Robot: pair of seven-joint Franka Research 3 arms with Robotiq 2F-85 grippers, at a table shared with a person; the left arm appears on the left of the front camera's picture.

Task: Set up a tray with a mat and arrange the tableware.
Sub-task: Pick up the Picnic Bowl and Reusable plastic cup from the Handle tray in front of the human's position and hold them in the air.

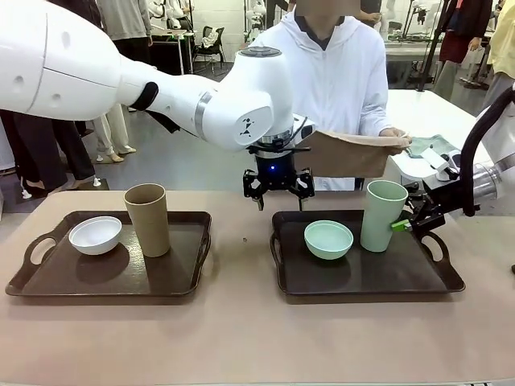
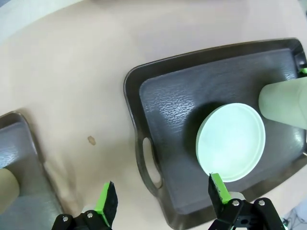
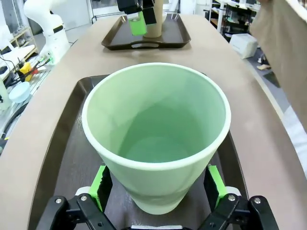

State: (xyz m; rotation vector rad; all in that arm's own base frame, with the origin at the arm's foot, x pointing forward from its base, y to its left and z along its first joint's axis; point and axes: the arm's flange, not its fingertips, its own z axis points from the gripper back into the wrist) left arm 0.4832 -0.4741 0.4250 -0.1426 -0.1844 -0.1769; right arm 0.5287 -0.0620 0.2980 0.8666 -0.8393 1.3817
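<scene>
- My right gripper (image 3: 157, 187) is spread wide. The tall mint-green cup (image 3: 156, 120) stands upright right between my two fingers, which sit low on its sides. I cannot tell if my pads touch it.
- The cup is empty and looks like hard, smooth plastic, so I think it is light and stiff. It may be a bit slippery. It gets wider toward the top, so a soft squeeze on the lower wall should keep it from sliding down.
- Under the cup is a dark tray (image 3: 67, 143).
- My left gripper (image 2: 163, 195) is spread too and holds nothing. It hangs over the table beside that tray's handle.
- The small mint-green bowl (image 2: 231, 142) sits in the tray just past one of my left fingers, near the cup. It is low and round, so I would pinch its rim.
- Past my left gripper, a person holds up a brown mat (image 1: 346, 153).
- Well off to the side, another tray (image 1: 48, 281) holds the small white bowl (image 1: 95, 235) and the tall tan-brown cup (image 1: 148, 219).
</scene>
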